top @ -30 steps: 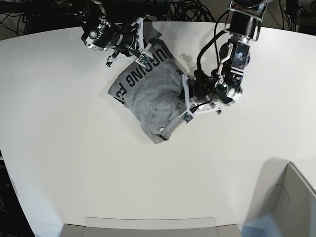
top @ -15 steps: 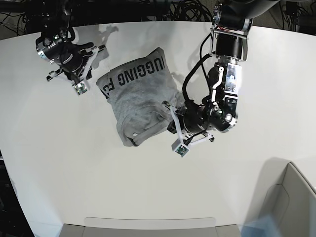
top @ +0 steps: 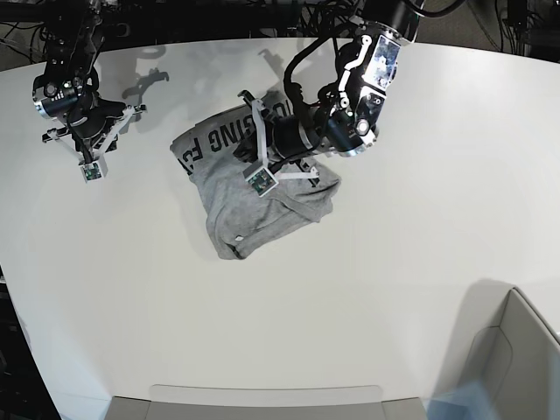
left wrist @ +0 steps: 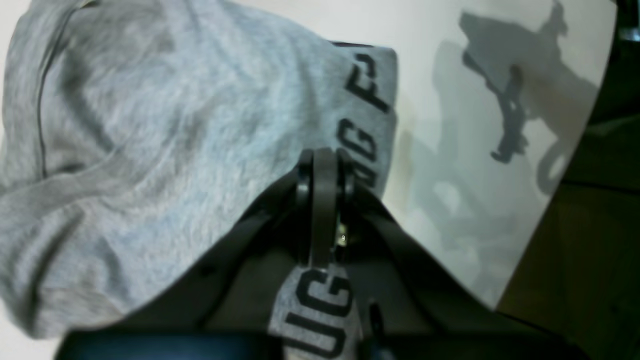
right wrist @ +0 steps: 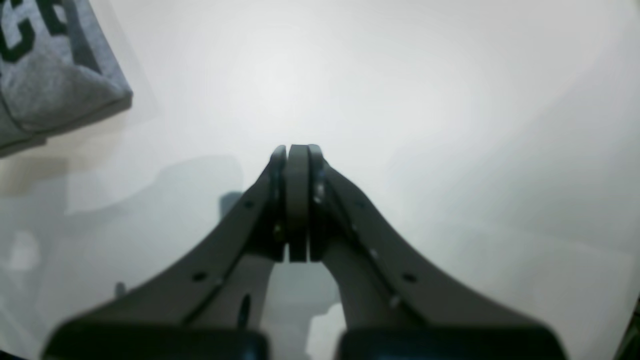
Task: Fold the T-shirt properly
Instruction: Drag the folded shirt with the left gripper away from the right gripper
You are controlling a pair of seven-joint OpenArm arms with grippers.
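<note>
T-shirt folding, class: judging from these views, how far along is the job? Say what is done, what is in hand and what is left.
Done: the T-shirt lies bundled in a compact but rumpled packet on the table, a band of lettering showing along one edge. In hand: the left gripper is shut above the shirt, holding no cloth; the right gripper is shut over bare table, well clear of it. Left: the edges look uneven, so squaring and flattening probably remain.

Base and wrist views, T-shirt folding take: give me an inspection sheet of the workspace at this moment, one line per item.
Surface: white table, bare except for the cloth.
Job's things: grey T-shirt bunched in a rough fold, black lettering showing along one edge.
Clutter: nothing seen.
Grippers: left gripper shut, over the shirt; right gripper shut, empty, over bare table.
Cables: black cables beyond the far edge.
Surroundings: grey bin at the near corner.
</note>
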